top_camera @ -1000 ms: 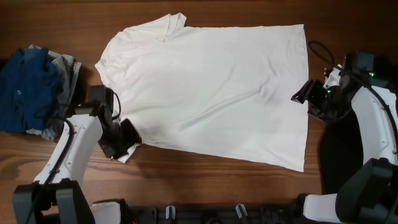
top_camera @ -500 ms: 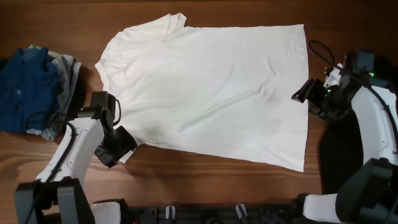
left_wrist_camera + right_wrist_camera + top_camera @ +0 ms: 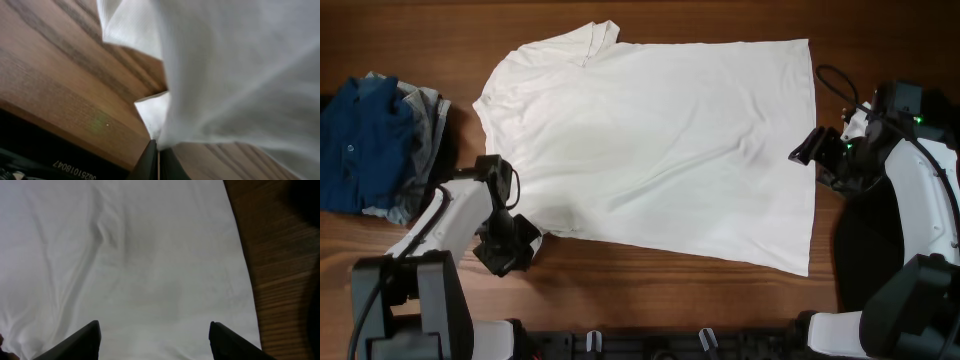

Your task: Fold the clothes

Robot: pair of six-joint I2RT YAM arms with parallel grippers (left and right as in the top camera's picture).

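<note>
We are at the start of the fold. The white shirt (image 3: 660, 140) lies spread flat on the wooden table (image 3: 420, 40), collar toward the left and hem toward the right, with no fold made in it yet. The left gripper (image 3: 510, 245) sits at the near sleeve (image 3: 535, 225), clenched, and we judge it has pinched the sleeve's edge. The right gripper (image 3: 808, 152) hangs over the hem side with its jaws apart, holding nothing.

As we see it, the next move calls for the right gripper to take hold of the hem. Both arms can then carry the near edge across the body of the shirt, lifting evenly so the cloth does not drag or bunch.

The overhead view gives us the full outline of the shirt and a pile of blue clothes (image 3: 365, 140) well apart on the left, but the left arm hides its own fingertips there. The left wrist view shows what the overhead cannot: the closed tips with white cloth running right into them. The right wrist view shows only smooth fabric between the open fingers.
</note>
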